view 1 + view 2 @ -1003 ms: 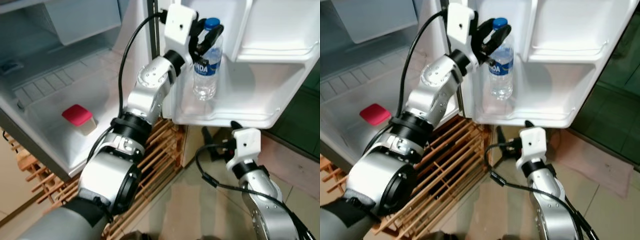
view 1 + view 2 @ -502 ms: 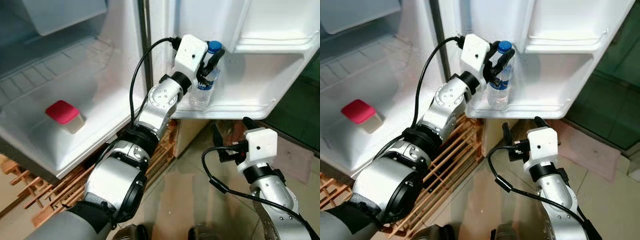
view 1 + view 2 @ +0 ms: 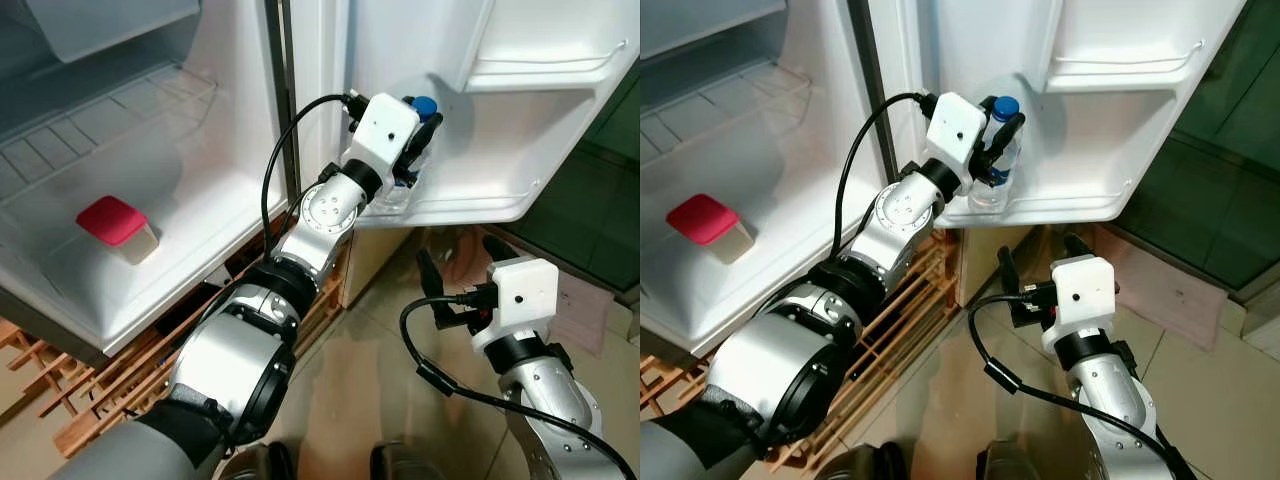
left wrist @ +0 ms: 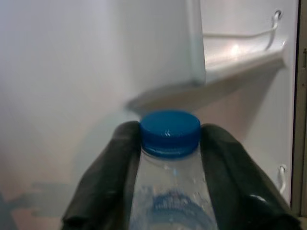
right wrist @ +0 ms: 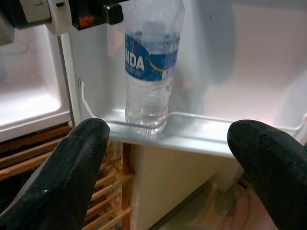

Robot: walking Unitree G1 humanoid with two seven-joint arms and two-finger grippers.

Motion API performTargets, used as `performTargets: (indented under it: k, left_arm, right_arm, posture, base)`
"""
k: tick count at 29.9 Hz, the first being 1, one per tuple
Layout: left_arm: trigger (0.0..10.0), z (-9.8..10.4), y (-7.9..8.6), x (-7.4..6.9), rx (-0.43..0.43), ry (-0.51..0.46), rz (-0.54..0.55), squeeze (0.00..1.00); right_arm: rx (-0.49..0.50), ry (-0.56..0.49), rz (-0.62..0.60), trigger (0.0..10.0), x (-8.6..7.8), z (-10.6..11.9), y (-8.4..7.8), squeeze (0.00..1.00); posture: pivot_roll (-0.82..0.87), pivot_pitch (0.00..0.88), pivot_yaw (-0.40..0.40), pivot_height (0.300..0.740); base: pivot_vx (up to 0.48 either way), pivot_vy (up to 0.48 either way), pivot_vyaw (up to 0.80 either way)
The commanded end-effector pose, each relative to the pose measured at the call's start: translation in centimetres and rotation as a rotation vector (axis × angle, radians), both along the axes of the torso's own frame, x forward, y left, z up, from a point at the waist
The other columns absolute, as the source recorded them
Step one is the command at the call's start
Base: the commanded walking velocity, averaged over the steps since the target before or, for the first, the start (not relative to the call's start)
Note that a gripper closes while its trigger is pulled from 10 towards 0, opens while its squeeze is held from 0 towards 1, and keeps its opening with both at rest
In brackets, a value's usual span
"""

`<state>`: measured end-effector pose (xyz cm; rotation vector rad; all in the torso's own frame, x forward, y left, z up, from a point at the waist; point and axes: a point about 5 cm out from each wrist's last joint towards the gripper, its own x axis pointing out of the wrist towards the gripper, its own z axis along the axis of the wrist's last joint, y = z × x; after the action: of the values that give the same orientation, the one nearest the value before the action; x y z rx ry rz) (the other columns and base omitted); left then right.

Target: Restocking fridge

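On the lower shelf of the open fridge door [image 3: 500, 190], at about one o'clock from the robot's head, stood a clear plastic water bottle [image 5: 151, 81] with a blue screw cap [image 4: 170, 127], upright behind the shelf's thin wire rail [image 5: 192, 117]. The left claw [image 3: 420, 120] was closed on the bottle's neck, its two black fingers [image 4: 108, 177] pressed against either side just below the cap. A blue label [image 5: 151, 60] wrapped the bottle, and the white letters "NDA" could be read on it; the rest of the name was turned away. Water filled the ribbed lower part of the bottle. A second, moulded white door shelf [image 3: 545, 75] with its own wire rail sat above, at two o'clock.

At ten o'clock, inside the white fridge compartment [image 3: 190, 230], a small cream tub with a red lid [image 3: 113, 220] rested alone on the smooth bottom shelf, well apart from the bottle. A ribbed white shelf [image 3: 90, 130] lay above it. Under the fridge stood a slatted wooden pallet [image 3: 910, 290] on a tiled floor [image 3: 1220, 370].

The right claw [image 3: 455, 270] hung at two o'clock, below the door shelf, its rounded black fingers [image 5: 72, 167] spread wide apart with nothing between them, pointing towards the bottle.
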<state>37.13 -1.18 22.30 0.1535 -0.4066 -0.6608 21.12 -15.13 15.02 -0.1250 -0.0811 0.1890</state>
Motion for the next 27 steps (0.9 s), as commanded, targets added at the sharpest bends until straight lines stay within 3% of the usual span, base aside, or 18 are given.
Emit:
performTargets:
  k: [1,9,16,27]
  left_arm:
    - [10.0,-1.8,0.1,0.1,0.031,0.094,0.012,1.00]
    - [10.0,-1.4,0.4,0.6,0.017,0.117,0.063,1.00]
    - [10.0,1.3,1.2,1.4,-0.040,0.056,0.094,1.00]
    - [10.0,2.7,2.3,1.9,-0.046,0.006,0.128,1.00]
  right_arm:
    - [0.009,0.001,-0.004,10.0,-0.2,0.3,-0.1,0.00]
    - [0.009,0.001,-0.011,10.0,0.0,0.3,-0.2,0.00]
    - [0.006,-0.001,-0.016,10.0,0.1,0.3,-0.3,0.00]
    - [0.002,-0.008,-0.020,10.0,0.4,0.3,-0.2,0.00]
  posture:
    - [-0.33,0.159,0.035,0.727]
    - [-0.33,0.151,0.032,0.727]
    - [-0.33,0.142,0.029,0.727]
    - [-0.31,0.134,0.023,0.727]
  base:
    - [0.000,0.000,0.00]
    - [0.000,0.000,0.00]
    - [0.000,0.000,0.00]
    - [0.000,0.000,0.00]
